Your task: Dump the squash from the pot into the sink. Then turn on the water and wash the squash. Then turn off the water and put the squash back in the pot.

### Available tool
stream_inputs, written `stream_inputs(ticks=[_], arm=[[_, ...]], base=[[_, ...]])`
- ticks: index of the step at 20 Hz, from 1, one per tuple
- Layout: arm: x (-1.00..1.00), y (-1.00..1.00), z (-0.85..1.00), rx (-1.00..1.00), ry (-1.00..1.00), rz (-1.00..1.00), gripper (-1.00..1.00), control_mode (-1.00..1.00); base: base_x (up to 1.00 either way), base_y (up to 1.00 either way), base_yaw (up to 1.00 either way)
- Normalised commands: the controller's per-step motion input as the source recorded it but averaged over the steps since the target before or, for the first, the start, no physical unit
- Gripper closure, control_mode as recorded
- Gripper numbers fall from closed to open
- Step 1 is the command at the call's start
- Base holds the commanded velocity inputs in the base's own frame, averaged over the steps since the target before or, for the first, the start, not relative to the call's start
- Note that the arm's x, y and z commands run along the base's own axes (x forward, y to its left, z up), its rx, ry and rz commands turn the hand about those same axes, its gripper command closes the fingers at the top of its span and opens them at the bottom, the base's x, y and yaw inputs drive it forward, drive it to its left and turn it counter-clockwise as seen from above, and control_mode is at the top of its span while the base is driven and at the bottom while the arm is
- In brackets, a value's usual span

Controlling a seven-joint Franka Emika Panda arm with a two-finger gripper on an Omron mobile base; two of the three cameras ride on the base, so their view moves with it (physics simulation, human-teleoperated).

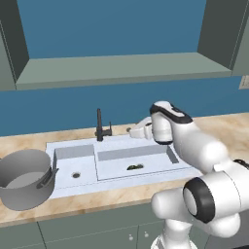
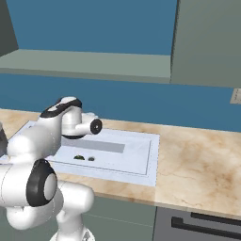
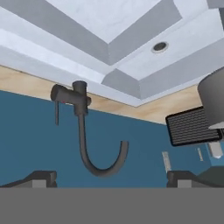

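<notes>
The squash [image 1: 135,167] [image 2: 79,157] lies on the floor of the larger basin of the sink [image 1: 121,141] [image 2: 146,160], close to its drain. The grey pot [image 1: 24,177] stands upright on the counter left of the sink, and its side shows in the hand view [image 3: 214,103]. My gripper [image 1: 132,130] [image 3: 109,181] hovers over the sink's back edge, pointing at the dark faucet [image 1: 100,125] [image 3: 83,131]. It is open, the fingertips [image 3: 41,178] stand wide apart and nothing is between them. The hand view is upside down.
A blue wall and a grey-green ledge [image 1: 121,68] rise behind the counter. Marble counter [image 2: 197,164] stretches right of the sink. A dark ribbed panel [image 3: 192,127] sits beyond the pot. My own arm [image 1: 194,146] blocks the sink's right end.
</notes>
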Motion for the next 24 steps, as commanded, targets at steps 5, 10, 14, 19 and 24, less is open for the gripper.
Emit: stream_inputs(ticks=[5, 10, 14, 19, 24], arm=[[0.19, 0.09, -0.05, 0.00, 0.00, 0.07, -1.00, -1.00], [0.26, 0.11, -0.14, 0.00, 0.00, 0.05, -1.00, -1.00], [0.26, 0.16, -0.14, 0.00, 0.00, 0.01, -1.00, -1.00], [0.14, 0.11, -0.16, 0.00, 0.00, 0.00, -1.00, -1.00], [0.06, 0.12, -0.17, 0.00, -0.02, 0.00, -1.00, -1.00]], base=[[0.00, 0.00, 0.00], [0.00, 0.00, 0.00], [0.00, 0.00, 0.00], [0.00, 0.00, 0.00], [0.00, 0.00, 0.00]])
